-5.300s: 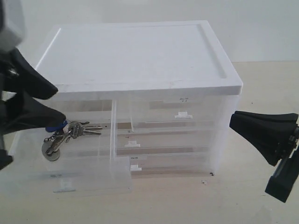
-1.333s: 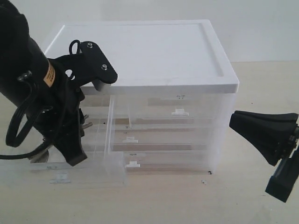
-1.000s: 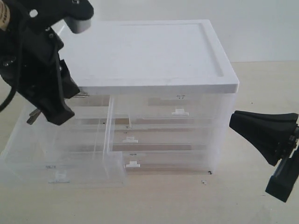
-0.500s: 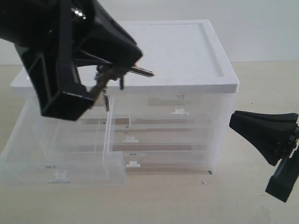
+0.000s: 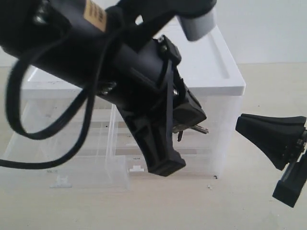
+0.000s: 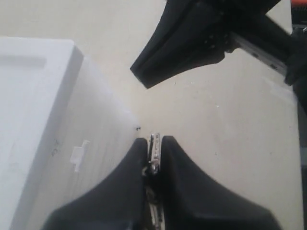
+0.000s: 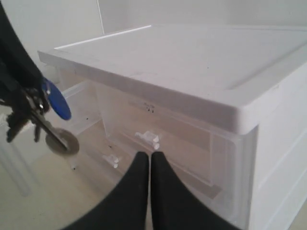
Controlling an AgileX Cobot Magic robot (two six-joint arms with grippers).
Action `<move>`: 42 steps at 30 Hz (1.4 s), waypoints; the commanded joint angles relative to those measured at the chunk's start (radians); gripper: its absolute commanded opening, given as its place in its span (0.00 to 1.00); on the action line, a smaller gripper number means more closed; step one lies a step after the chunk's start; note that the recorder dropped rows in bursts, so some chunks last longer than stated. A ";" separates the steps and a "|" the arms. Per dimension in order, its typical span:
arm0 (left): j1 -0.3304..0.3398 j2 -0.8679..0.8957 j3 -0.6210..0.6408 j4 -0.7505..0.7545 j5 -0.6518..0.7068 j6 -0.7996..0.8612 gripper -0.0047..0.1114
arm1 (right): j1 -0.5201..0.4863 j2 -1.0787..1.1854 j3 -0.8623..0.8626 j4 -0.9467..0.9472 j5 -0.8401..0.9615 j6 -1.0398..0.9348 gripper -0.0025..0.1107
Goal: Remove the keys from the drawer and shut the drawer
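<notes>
My left gripper (image 5: 186,127) hangs in front of the cabinet's right half, shut on the keys (image 5: 197,129); one silver key tip pokes out toward the right. In the left wrist view its fingers (image 6: 136,158) pinch a silver key (image 6: 154,149) edge-on. In the right wrist view the keys (image 7: 38,122) dangle with the blue fob (image 7: 56,103) and grey tag (image 7: 65,143). The drawer (image 5: 72,165) stands pulled out at the lower left, its white handle (image 5: 61,182) at the front. My right gripper (image 5: 242,125) is shut and holds nothing, off the cabinet's right side.
The white-topped translucent cabinet (image 5: 216,72) fills the middle, with further drawers and small white handles (image 7: 148,139) on its front. My left arm (image 5: 96,62) hides much of the cabinet. Beige tabletop (image 5: 216,206) lies in front and to the right.
My left gripper has carried the keys from above the cabinet's front left edge rightward, to the front of its right half. The drawer stays open; the right gripper has not moved.
</notes>
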 commanded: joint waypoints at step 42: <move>0.130 0.033 0.038 0.150 -0.072 -0.086 0.26 | 0.004 0.001 -0.004 0.005 -0.004 0.003 0.02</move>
